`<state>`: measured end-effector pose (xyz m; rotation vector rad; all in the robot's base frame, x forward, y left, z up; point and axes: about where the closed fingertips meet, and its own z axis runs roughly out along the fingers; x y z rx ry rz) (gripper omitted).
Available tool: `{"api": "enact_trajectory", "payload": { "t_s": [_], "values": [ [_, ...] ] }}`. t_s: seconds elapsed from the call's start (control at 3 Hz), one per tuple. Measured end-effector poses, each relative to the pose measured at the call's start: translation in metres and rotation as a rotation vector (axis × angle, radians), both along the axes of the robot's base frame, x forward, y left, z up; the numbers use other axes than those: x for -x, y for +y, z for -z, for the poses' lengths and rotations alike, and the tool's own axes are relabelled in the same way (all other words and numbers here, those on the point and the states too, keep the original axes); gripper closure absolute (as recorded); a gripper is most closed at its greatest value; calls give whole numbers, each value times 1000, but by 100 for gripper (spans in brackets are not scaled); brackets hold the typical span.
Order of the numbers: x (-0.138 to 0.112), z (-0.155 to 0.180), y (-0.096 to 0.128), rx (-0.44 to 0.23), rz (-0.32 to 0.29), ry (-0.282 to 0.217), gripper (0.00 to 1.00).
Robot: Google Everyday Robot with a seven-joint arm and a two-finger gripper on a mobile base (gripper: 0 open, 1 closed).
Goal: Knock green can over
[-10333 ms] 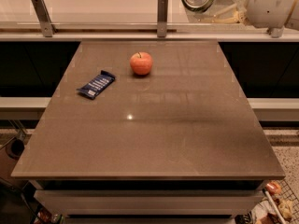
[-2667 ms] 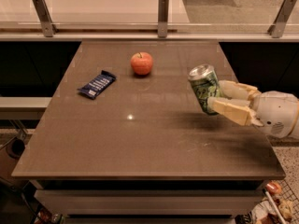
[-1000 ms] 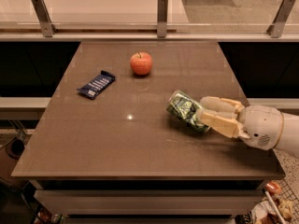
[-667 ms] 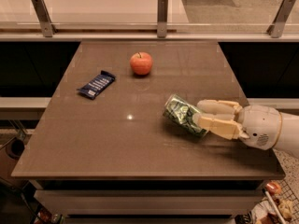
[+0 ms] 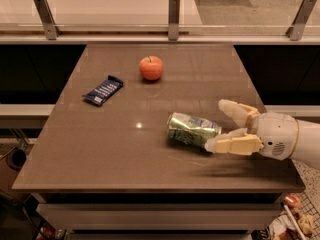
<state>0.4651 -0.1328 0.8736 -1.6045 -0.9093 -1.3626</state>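
Observation:
The green can (image 5: 192, 129) lies on its side on the brown table (image 5: 120, 159), right of centre, its silver end pointing left. My gripper (image 5: 218, 126) comes in from the right edge, just right of the can. Its two pale fingers are spread open; the near finger (image 5: 231, 145) lies by the can's right end and the far finger (image 5: 235, 112) stands clear behind it. The can is not held.
A red apple (image 5: 151, 67) stands at the table's back centre. A dark blue snack bar (image 5: 103, 90) lies to its left. A railing with metal posts (image 5: 173, 16) runs behind the table. The table's right edge is under my arm.
The can has gone from tilted in my shut gripper to lying flat on the table, and my fingers have opened and drawn slightly right of it.

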Motion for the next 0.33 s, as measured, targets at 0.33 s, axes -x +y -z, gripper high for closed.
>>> {"api": "enact_trajectory", "payload": {
  "t_s": [0.33],
  "values": [
    [0,0,0,0,0,0,0]
  ]
}}
